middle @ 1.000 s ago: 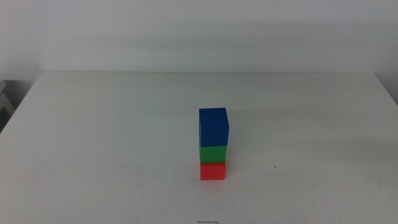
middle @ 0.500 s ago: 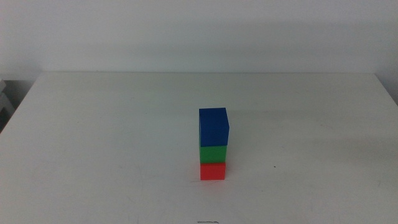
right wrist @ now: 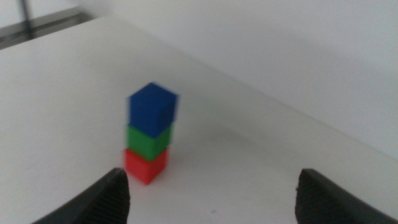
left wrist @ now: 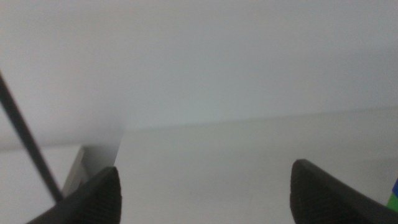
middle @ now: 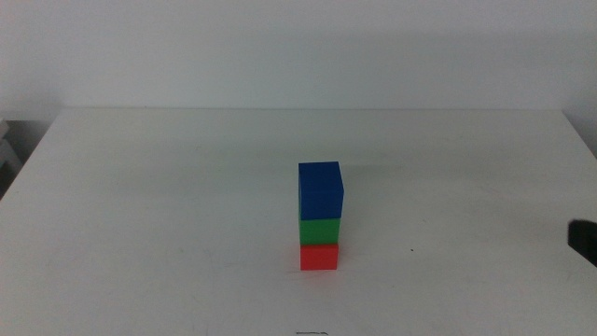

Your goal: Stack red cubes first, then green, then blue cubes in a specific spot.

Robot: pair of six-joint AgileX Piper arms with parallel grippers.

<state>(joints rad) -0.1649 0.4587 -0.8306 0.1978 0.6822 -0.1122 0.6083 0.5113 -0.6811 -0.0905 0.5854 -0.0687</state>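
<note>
The three cubes stand as one stack on the white table (middle: 140, 205), a little right of its middle. The red cube (middle: 319, 257) is at the bottom, the green cube (middle: 319, 230) is on it, and the blue cube (middle: 320, 189) is on top. The right wrist view shows the same stack: red cube (right wrist: 144, 165), green cube (right wrist: 148, 142), blue cube (right wrist: 152, 109). My right gripper (right wrist: 211, 199) is open and empty, well back from the stack; a dark part of it (middle: 583, 245) shows at the middle view's right edge. My left gripper (left wrist: 205, 199) is open and empty, out of the middle view.
The table's far edge meets a plain white wall (middle: 298, 56). In the left wrist view a thin dark rod (left wrist: 28, 146) and the table's corner (left wrist: 121, 134) show.
A dark part of the right gripper has come into the middle view at its right edge. The stack has not moved.
</note>
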